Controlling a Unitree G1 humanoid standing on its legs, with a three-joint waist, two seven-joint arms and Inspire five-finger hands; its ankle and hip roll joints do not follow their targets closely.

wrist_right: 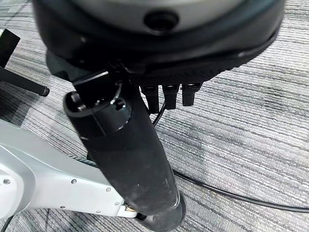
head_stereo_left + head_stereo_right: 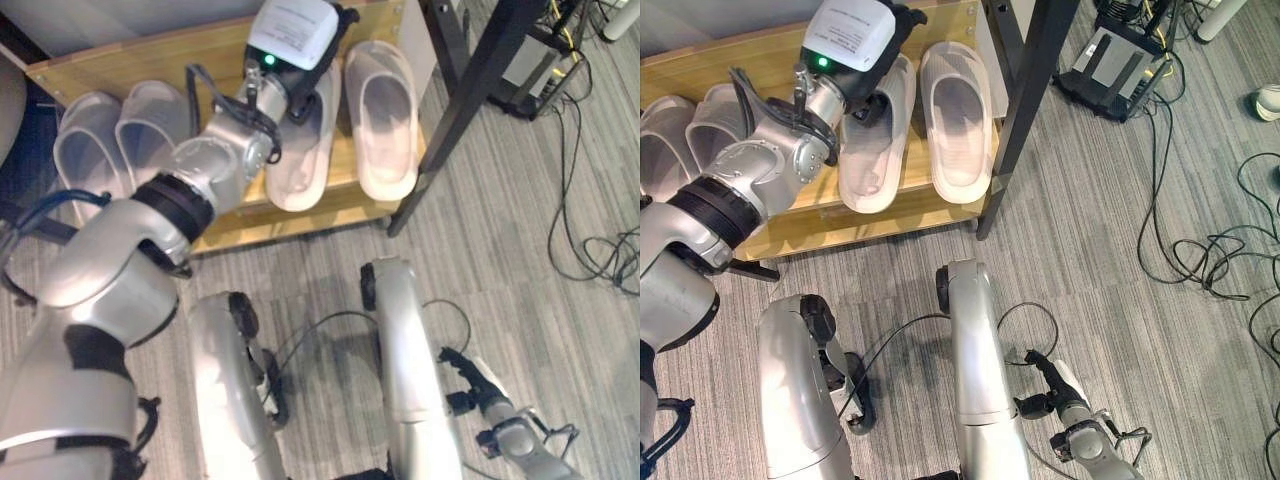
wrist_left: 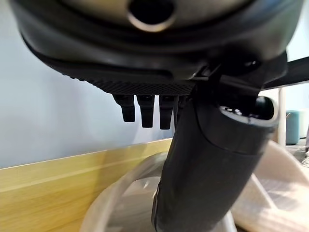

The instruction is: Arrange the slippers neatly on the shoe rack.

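Observation:
A low wooden shoe rack (image 2: 130, 58) holds two pairs of pale slippers, toes towards the wall. The left pair (image 2: 110, 135) lies side by side. In the right pair, the outer slipper (image 2: 383, 112) sits square. The inner slipper (image 2: 300, 160) is slightly skewed, its heel past the rack's front edge. My left hand (image 2: 898, 22) hovers over this slipper's toe; in the left wrist view its fingers (image 3: 145, 108) are straight and its thumb (image 3: 207, 169) reaches down into the slipper's opening. My right hand (image 1: 159, 53) hangs open low over the carpet.
A black table leg (image 2: 470, 90) slants down just right of the rack. Loose cables (image 2: 590, 200) and a black device (image 2: 1110, 55) lie on the grey carpet at the right. A white shoe (image 2: 1268, 100) shows at the far right edge.

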